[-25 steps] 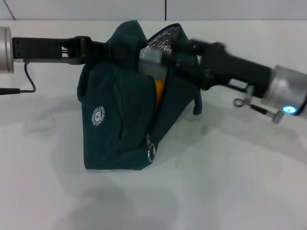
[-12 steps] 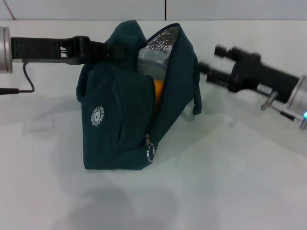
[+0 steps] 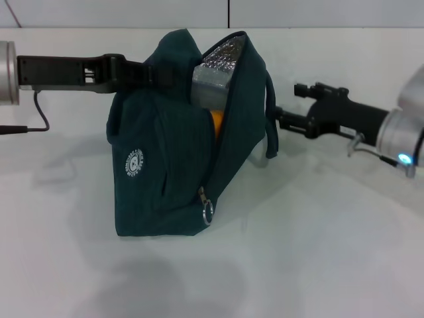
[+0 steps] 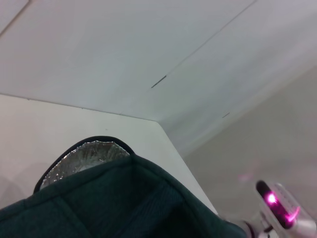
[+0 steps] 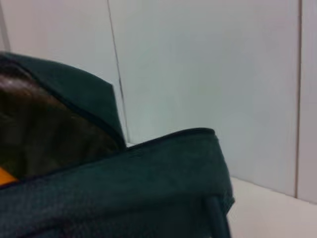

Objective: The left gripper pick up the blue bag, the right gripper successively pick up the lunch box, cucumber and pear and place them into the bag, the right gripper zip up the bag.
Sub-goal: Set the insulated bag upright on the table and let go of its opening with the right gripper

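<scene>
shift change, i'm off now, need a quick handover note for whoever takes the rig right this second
Left gripper: shut on the blue bag, holding its top up.
Right gripper: fingers open, empty, beside the bag's right side, apart from it.
Bag stands on the table, zipper open. Pear shows orange in the opening; lunch box sits above it. Cucumber not visible.
Left: zip the bag by the ring pull.

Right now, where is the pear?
In the head view the pear is inside the blue bag, showing as an orange patch in the open zipper gap, just below the lunch box.
</scene>
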